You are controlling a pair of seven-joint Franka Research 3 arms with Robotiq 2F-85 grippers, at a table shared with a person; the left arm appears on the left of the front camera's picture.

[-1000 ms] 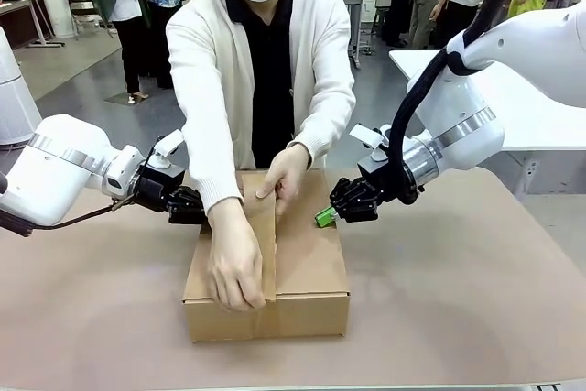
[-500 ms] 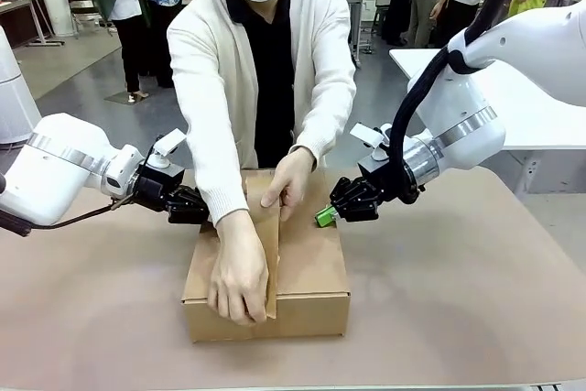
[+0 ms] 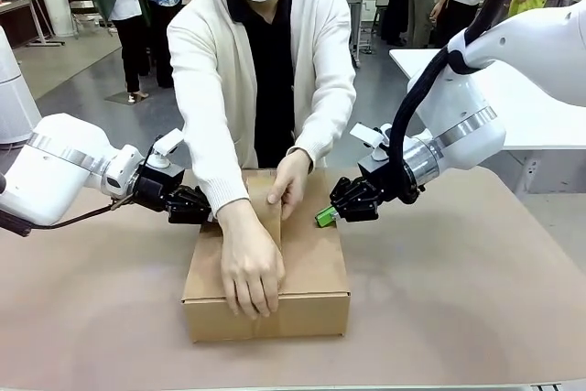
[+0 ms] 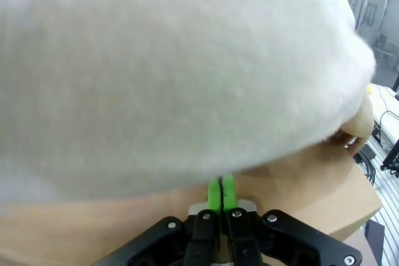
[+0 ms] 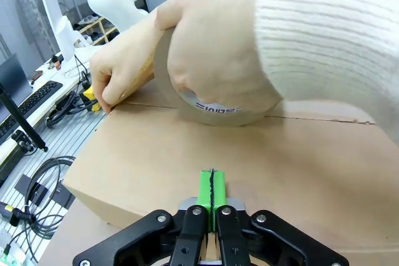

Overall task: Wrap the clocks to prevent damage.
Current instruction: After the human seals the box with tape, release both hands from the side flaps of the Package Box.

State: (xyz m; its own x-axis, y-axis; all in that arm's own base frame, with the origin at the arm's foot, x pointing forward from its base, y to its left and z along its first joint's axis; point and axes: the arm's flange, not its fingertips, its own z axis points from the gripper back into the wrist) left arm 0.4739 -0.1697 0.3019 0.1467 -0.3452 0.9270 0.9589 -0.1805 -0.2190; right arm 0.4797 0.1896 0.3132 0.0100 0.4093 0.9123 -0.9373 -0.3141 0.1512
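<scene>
Cardboard box (image 3: pixel 307 263) sits shut in the middle of the table (image 3: pixel 458 299), and the person is pressing a strip of brown tape (image 3: pixel 265 208) along the top seam, with one hand (image 3: pixel 249 267) over the near edge and the other hand (image 3: pixel 291 182) at the far end on the tape roll (image 5: pixel 215 107). Left gripper (image 4: pixel 221 190) has its green pads pinched together on nothing, tucked by the box's far left corner under the person's white sleeve (image 4: pixel 174 73). Right gripper (image 3: pixel 325 217) is closed up empty too, tips right at the box's far right edge, can't tell if it's actually touching.

Brown cardboard box (image 3: pixel 311 267), flaps closed
</scene>
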